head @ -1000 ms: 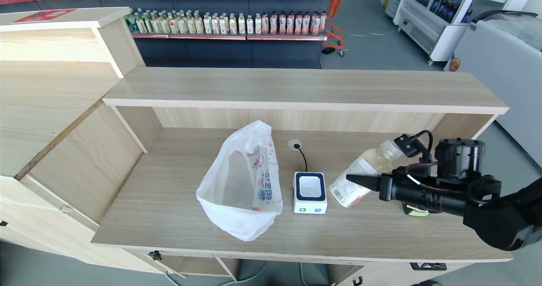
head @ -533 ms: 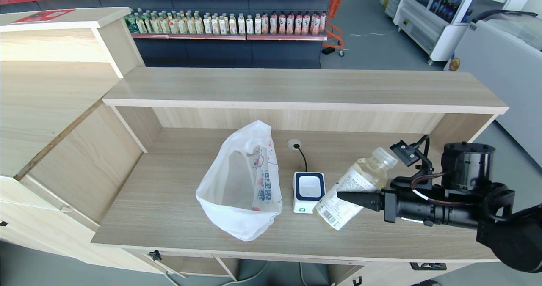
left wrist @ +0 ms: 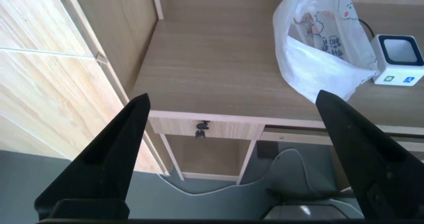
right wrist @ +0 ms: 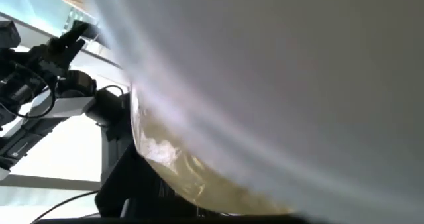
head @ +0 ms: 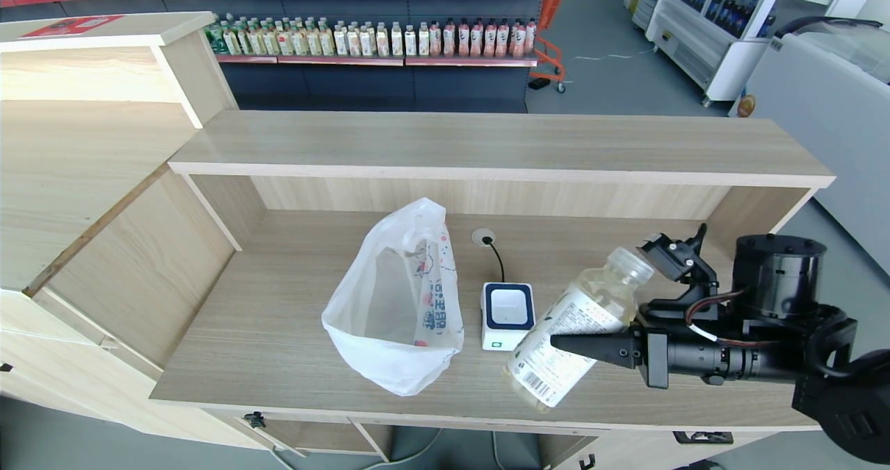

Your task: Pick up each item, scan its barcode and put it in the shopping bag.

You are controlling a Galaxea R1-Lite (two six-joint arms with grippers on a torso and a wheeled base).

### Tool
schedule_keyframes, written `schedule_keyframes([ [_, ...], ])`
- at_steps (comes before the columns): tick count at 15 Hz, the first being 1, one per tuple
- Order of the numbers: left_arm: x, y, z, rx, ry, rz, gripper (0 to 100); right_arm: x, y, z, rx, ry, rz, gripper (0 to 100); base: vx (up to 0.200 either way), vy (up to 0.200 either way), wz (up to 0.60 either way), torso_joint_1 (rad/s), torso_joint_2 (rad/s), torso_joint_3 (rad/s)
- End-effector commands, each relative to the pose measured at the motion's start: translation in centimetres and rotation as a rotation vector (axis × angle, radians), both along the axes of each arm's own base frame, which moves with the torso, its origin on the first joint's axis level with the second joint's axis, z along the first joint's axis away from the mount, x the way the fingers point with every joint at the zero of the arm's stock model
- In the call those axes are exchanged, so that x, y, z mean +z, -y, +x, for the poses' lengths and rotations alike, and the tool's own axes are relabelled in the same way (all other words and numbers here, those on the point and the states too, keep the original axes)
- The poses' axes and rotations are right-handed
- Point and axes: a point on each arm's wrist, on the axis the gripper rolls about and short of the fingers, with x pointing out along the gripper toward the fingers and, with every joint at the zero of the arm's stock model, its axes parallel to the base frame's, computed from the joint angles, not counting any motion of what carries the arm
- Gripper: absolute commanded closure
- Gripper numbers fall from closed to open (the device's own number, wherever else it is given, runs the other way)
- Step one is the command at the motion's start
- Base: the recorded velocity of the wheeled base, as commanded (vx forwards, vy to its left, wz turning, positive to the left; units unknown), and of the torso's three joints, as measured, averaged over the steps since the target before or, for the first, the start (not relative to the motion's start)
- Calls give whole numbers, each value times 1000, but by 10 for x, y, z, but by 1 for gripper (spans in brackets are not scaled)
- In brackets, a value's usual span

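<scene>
- The wooden counter (head: pixel 278 331) is carrying a white shopping bag (head: pixel 403 317), standing open, with a small scanner (head: pixel 508 315) just beside it.
- Shelves of drinks (head: pixel 375 39) and glass-door coolers (head: pixel 723 32) are lining the room behind.
- The right gripper (head: pixel 584 341) is clamping a tilted bottle (head: pixel 549 373) of pale liquid near the counter's front edge, just right of the scanner.
- The left gripper (left wrist: pixel 232 98) is hanging with its 2 fingers spread wide, off the counter's front.
- The bottle is hiding the right gripper's far finger and is blurring into pale streaks in the right wrist view.
</scene>
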Motion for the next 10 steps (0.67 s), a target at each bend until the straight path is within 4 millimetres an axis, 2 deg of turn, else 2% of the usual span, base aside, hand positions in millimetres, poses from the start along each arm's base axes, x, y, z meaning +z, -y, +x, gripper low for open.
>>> schedule_keyframes([
  [1, 0, 0, 0, 0, 0, 0, 0, 3, 0, -2, 21, 7, 9, 100, 0, 0, 0, 0, 0, 0],
  [6, 0, 0, 0, 0, 0, 0, 0, 2, -6, -6, 101, 8, 17, 100, 0, 0, 0, 0, 0, 0],
  [10, 0, 0, 0, 0, 0, 0, 0, -7, -11, -12, 135, 26, -11, 100, 0, 0, 0, 0, 0, 0],
])
